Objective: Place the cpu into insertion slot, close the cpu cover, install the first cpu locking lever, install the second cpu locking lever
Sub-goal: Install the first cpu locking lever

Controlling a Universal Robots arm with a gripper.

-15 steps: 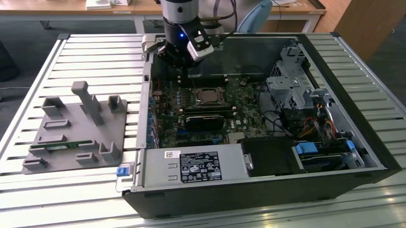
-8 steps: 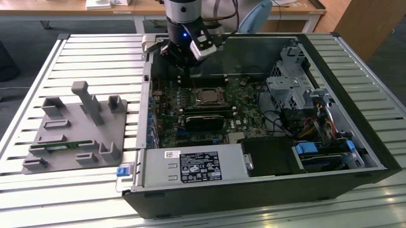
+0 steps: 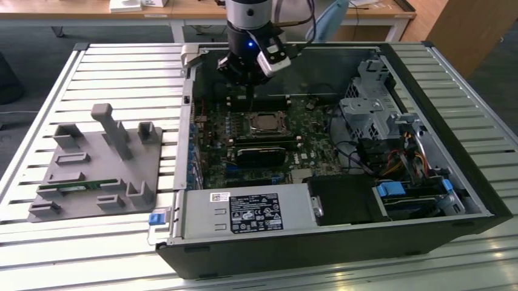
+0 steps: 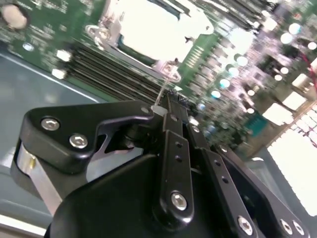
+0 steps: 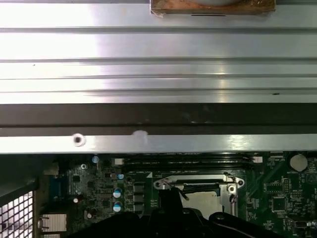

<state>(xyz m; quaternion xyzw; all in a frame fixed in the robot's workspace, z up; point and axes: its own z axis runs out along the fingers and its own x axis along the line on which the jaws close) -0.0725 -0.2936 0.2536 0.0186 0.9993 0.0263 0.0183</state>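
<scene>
Two of the four steps looked done to me. The gripper (image 4: 166,113) had its fingers (image 4: 174,148) clenched together. A thin wire locking lever (image 4: 163,91) ran right up to the tips, but I honestly couldn't tell if it was pinched between them or just touching.

Just past the tips, the cpu (image 4: 148,27) sat flat in the insertion slot (image 3: 250,124), around the middle of the motherboard (image 3: 212,159). The cpu cover (image 5: 198,183) seemed to be folded down over it, with the pale metal top showing through the window. So chip in and cover shut, I'd say. The levers are what's left, because that wire stood up off the board and wasn't hooked down. I couldn't make out the other lever well enough to call it.

The board lay in an open black pc case (image 3: 324,248) resting on its side. The power supply (image 3: 247,213) was at the case's near edge, and the arm hung over its far edge. The case sat on a ribbed aluminium table (image 3: 121,66). A grey plastic fixture (image 3: 101,163) sat near the table's edge on the exterior view's left. Beyond the table there were wooden desks (image 3: 194,9) and dark floor.
</scene>
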